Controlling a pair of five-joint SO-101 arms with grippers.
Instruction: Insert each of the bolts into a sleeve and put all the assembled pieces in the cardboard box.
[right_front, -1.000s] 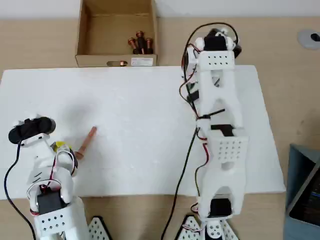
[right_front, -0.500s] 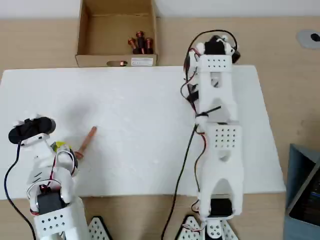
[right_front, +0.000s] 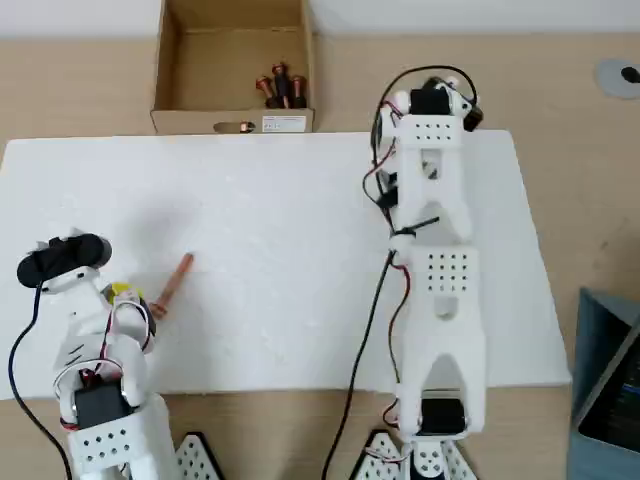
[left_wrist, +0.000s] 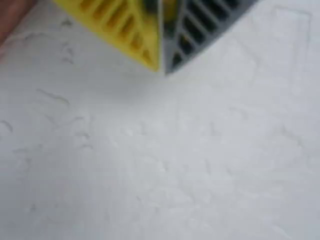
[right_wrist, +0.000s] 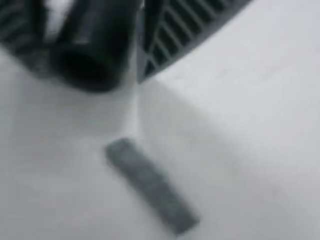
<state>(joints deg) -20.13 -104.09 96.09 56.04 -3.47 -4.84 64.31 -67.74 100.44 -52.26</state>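
A copper bolt (right_front: 175, 283) lies on the white foam sheet (right_front: 280, 220), just beside my left gripper (right_front: 128, 300). In the left wrist view the left gripper (left_wrist: 161, 64) is shut, its yellow and grey fingertips touching with nothing between them, and the bolt's reddish end (left_wrist: 10, 15) sits at the corner. My right gripper (right_wrist: 90, 45) is shut on a black sleeve (right_wrist: 87, 57), held low over the foam. A grey sleeve (right_wrist: 150, 187) lies flat just below it. The cardboard box (right_front: 165, 70) holds several assembled pieces (right_front: 281, 87).
Another copper bolt (right_front: 233, 127) rests at the box's front wall. The right arm (right_front: 435, 250) stretches along the foam's right side, hiding what lies under it. A dark grey bin (right_front: 605, 380) stands off the foam at the right edge.
The right arm has shifted slightly, its far end drawing a little back from the box side. The left arm and the bolt on the foam have not moved.
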